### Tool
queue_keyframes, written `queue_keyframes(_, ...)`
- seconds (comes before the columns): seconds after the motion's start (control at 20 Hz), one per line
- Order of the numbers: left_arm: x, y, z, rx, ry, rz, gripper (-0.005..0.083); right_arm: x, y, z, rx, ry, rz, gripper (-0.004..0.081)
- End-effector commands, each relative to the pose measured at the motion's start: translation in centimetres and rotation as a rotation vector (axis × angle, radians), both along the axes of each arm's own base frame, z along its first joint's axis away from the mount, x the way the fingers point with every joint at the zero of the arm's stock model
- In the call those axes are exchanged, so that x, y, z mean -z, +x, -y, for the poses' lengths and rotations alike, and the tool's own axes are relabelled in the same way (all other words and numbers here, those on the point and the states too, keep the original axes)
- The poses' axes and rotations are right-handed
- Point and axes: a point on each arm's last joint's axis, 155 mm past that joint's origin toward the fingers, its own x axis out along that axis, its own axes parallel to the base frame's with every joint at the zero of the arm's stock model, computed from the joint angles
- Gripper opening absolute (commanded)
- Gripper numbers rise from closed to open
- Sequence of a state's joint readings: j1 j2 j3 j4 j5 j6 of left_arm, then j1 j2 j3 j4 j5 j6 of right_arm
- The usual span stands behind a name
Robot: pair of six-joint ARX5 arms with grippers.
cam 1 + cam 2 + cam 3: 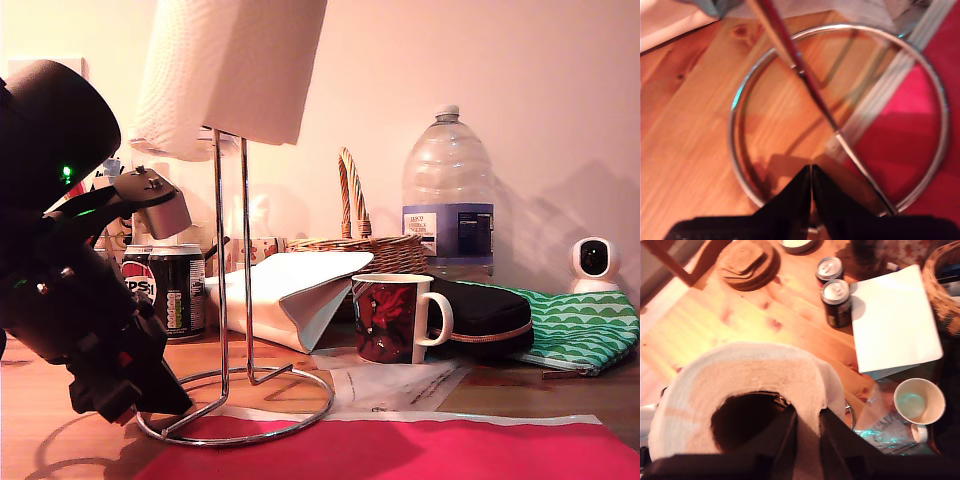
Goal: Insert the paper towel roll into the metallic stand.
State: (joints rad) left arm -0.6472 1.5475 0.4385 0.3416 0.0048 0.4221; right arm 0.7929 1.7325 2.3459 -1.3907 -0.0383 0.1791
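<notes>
The paper towel roll [232, 75] is up in the air over the metallic stand [233, 290], tilted a bit, with its lower end hanging right around the top of the stand's upright loop. The roll isn't down on the ring base yet.

The second gripper [807, 432] has it: one finger [777, 440] is inside the roll's hollow core, the other is outside, so the claw is clamped on the roll's wall.

The stand sits on the wooden table [30, 420], near the front edge, with part of its ring on a red mat [420, 450].

The first gripper [811, 187] is low at the ring's rim, on the exterior view's left. Its fingers are pressed together with only a hairline gap, and they seem to sit right at the ring wire, but whether they're actually pinching it can't be made out.

Behind the stand there's a white folded paper bag [295, 290], a mug [395, 318], two cans [177, 292], a wicker basket [360, 240] and a big water bottle [448, 195].
</notes>
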Motion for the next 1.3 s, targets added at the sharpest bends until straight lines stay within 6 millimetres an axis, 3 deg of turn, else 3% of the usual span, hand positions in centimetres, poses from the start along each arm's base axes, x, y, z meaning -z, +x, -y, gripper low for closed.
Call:
queue_keyframes(0.0, 1.0, -0.5, -0.7, -0.011, 0.019, -0.021, -0.002, 0.3, 0.6, -0.2, 0.01, -0.011, 0.012, -0.0012)
queue_keyframes(0.45, -2.4, 0.3, -0.3, -0.018, -0.038, 0.058, -0.002, 1.7, 0.6, -0.2, -0.01, -0.036, -0.021, -0.0012)
queue_keyframes(0.8, -1.8, -0.5, -0.8, -0.06, -0.045, -0.006, -0.002, 2.2, 0.2, -0.6, -0.029, -0.032, -0.046, -0.0012)
queue_keyframes(1.1, -5.5, -0.6, -0.9, -0.076, -0.113, 0.048, -0.002, 4.6, 0.4, -0.3, -0.021, -0.081, -0.091, -0.0012)
queue_keyframes(1.25, -6.6, -1.2, -1.8, -0.097, -0.111, 0.046, -0.002, 4.8, 0.5, -0.1, -0.015, -0.088, -0.092, -0.0012)
